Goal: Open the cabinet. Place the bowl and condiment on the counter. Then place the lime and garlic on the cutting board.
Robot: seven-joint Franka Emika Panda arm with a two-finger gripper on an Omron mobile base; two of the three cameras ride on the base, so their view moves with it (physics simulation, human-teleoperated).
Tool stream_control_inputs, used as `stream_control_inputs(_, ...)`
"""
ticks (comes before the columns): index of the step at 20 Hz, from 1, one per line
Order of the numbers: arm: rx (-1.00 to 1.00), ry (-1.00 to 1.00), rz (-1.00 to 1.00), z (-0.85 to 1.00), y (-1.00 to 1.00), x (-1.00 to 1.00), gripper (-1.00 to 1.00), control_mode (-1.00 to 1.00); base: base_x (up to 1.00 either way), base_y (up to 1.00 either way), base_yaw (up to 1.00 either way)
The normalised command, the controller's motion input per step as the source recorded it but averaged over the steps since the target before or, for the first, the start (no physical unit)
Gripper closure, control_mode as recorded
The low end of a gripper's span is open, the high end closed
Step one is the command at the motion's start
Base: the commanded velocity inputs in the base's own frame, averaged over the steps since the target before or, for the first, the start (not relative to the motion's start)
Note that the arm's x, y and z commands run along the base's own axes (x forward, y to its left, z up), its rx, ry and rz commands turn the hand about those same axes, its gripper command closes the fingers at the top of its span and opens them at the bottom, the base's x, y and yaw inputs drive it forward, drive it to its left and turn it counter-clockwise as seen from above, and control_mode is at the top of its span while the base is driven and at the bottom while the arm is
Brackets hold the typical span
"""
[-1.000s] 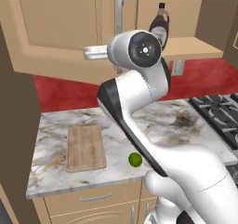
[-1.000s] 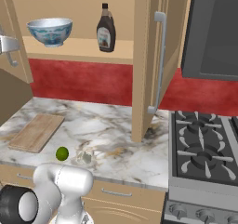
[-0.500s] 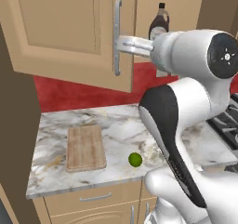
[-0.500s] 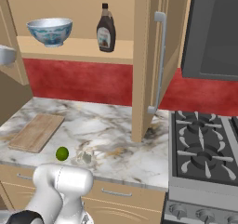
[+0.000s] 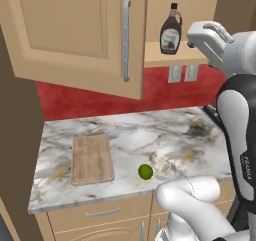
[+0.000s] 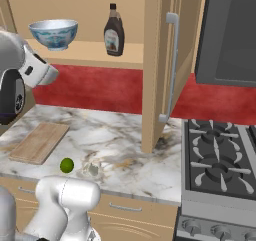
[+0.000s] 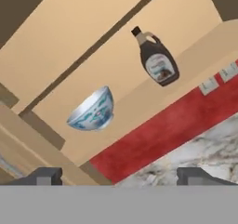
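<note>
The cabinet stands open, its left door (image 5: 75,35) swung wide and its right door (image 6: 162,70) edge-on. On its shelf sit the blue-patterned bowl (image 7: 93,110) (image 6: 53,33) and, to its right, the dark condiment bottle (image 7: 157,58) (image 5: 171,30) (image 6: 114,31). My gripper (image 7: 121,176) is open and holds nothing; it hangs in front of the shelf, well short of both. On the marble counter (image 5: 130,135) lie the cutting board (image 5: 91,159) (image 6: 40,142), the lime (image 5: 145,172) (image 6: 66,165) and, just right of the lime, the pale garlic (image 5: 167,167) (image 6: 92,169).
A gas stove (image 6: 220,155) adjoins the counter on the right, with a dark microwave (image 6: 232,35) above it. The open left door's bar handle (image 5: 126,40) juts out over the counter. My arm's wrist (image 5: 210,35) is level with the shelf.
My gripper has let go of the left door's handle, opened its jaws and swung right to face the shelf. The left door has stayed wide open.
</note>
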Motion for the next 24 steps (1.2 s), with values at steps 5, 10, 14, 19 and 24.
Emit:
stream_control_inputs(5, 0.32, 0.22, 0.02, -0.31, -0.54, 1.0, -1.0, -1.0, 0.0, 0.0, 0.0)
stream_control_inputs(10, 0.21, 0.22, 0.23, -0.43, 0.09, 1.0, -1.0, -1.0, 0.0, 0.0, 0.0)
stream_control_inputs(14, 0.08, 0.06, 0.42, -0.34, 0.86, 1.0, -1.0, -1.0, 0.0, 0.0, 0.0)
stream_control_inputs(19, 0.0, 0.01, 0.47, -0.14, 1.0, 0.68, -1.0, -1.0, 0.0, 0.0, 0.0)
stream_control_inputs(24, -0.11, 0.0, 0.44, -0.01, 1.0, 0.05, -1.0, -1.0, 0.0, 0.0, 0.0)
